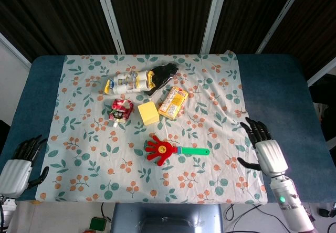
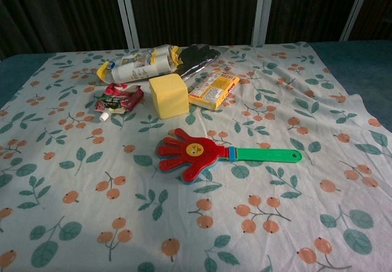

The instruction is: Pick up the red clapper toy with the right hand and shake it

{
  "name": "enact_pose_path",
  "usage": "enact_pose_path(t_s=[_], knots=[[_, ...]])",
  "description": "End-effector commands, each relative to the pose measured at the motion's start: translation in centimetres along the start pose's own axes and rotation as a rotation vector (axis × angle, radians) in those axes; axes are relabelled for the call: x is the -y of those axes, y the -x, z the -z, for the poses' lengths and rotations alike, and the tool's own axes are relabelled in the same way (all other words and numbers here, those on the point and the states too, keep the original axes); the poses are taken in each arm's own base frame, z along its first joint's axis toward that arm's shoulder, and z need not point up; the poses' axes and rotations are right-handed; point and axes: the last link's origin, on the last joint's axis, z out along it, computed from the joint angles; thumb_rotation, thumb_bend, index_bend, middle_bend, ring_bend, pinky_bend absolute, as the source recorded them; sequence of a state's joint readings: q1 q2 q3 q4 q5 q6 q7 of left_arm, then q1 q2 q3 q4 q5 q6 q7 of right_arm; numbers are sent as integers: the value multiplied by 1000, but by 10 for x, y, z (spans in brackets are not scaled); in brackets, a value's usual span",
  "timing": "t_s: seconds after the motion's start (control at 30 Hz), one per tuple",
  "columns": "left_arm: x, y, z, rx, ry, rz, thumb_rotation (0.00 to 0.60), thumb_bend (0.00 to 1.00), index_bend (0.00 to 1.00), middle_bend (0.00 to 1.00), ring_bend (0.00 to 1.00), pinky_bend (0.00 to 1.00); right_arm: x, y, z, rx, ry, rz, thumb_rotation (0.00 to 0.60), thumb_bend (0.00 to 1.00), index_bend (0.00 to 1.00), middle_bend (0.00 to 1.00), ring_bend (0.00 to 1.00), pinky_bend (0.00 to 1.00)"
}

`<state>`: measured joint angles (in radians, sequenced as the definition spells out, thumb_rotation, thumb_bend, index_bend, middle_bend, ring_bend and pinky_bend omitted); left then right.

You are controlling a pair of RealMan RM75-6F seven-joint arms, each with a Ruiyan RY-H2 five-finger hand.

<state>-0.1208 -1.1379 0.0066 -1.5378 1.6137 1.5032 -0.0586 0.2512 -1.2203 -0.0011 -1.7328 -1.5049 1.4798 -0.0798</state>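
The red clapper toy (image 1: 163,150) (image 2: 193,153), a hand-shaped red head on a green handle (image 2: 268,155), lies flat on the floral cloth near the table's front middle. Nothing touches it. My right hand (image 1: 267,149) shows only in the head view, well to the right of the handle at the cloth's right edge, its fingers spread and empty. My left hand (image 1: 19,162) rests at the front left corner, off the cloth, also with fingers apart and holding nothing. Neither hand appears in the chest view.
Behind the toy stand a yellow cube (image 1: 148,112), an orange snack box (image 1: 173,102), a red pouch (image 1: 121,109), a white and yellow tube pack (image 1: 127,81) and a black bag (image 1: 165,73). The blue table (image 1: 273,96) extends right of the cloth.
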Motion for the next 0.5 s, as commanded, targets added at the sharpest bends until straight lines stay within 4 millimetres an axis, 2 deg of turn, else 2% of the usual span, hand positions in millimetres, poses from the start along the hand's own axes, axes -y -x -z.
enact_pose_path(t_s=[0.03, 0.2, 0.5], knots=[[-2, 1, 1, -7, 11, -8, 600, 409, 0, 0, 0, 74, -33, -17, 65, -73, 116, 166, 600, 269, 0, 0, 0, 0], [-2, 2, 2, -20, 7, -22, 600, 425, 0, 0, 0, 72, -48, -29, 70, -123, 183, 228, 600, 267, 0, 0, 0, 0], [-1, 5, -1, -3, -14, -37, 600, 424, 0, 0, 0, 72, -51, -30, 67, -116, 188, 234, 600, 268, 0, 0, 0, 0]])
